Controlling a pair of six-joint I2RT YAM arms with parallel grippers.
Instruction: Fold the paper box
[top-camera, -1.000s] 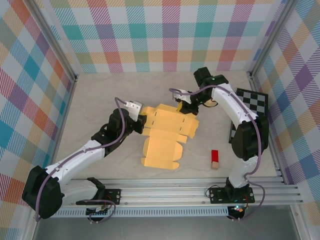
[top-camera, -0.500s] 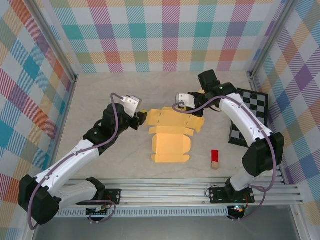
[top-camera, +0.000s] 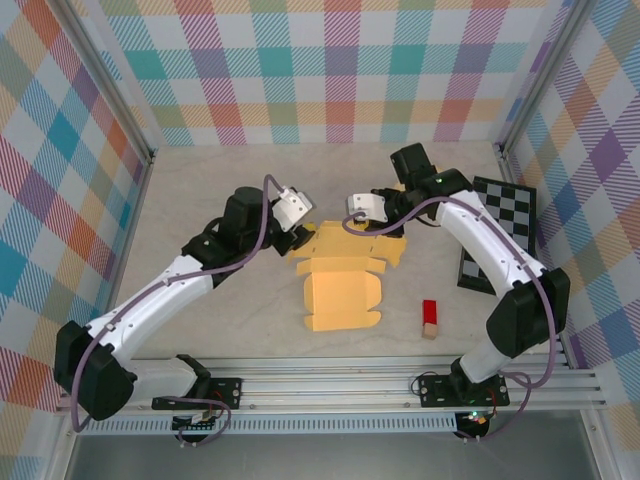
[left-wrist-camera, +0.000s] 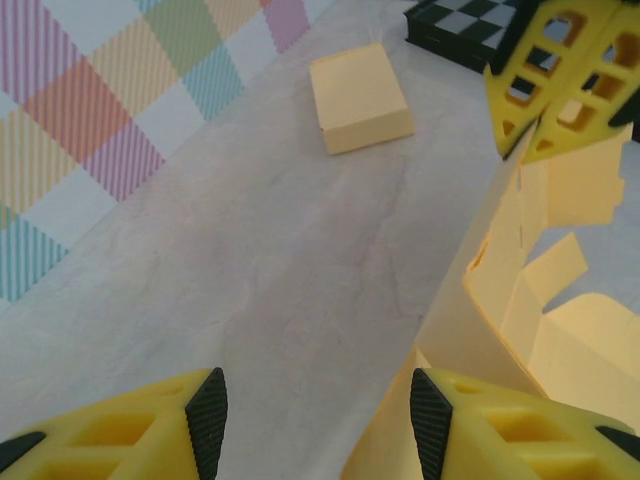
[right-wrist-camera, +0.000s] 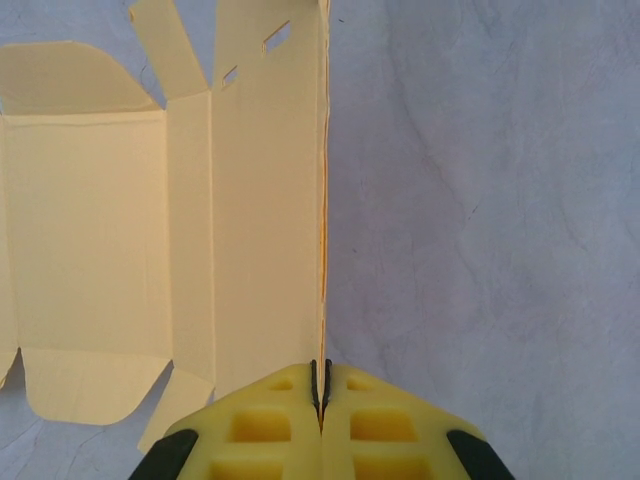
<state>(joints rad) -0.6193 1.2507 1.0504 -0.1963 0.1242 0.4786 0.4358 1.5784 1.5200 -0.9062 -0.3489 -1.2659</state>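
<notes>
Right gripper (right-wrist-camera: 320, 378) tight on far edge of paper box (top-camera: 340, 295), left gripper (left-wrist-camera: 318, 410) agape alongside; box lengthwise near-to-far.

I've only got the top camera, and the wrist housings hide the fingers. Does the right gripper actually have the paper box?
Observer: Yes. In the right wrist view the right gripper is shut on the paper box, with one panel's edge pinched between its pads.
Operator: And the left gripper?
Observer: In its wrist view the left gripper is open, with bare table between the fingers. The box stands beside one finger, not between them.
Operator: Is the pinched panel lying flat?
Observer: No. The left wrist view shows it standing up off the table, held at its upper edge by the right gripper.
</notes>
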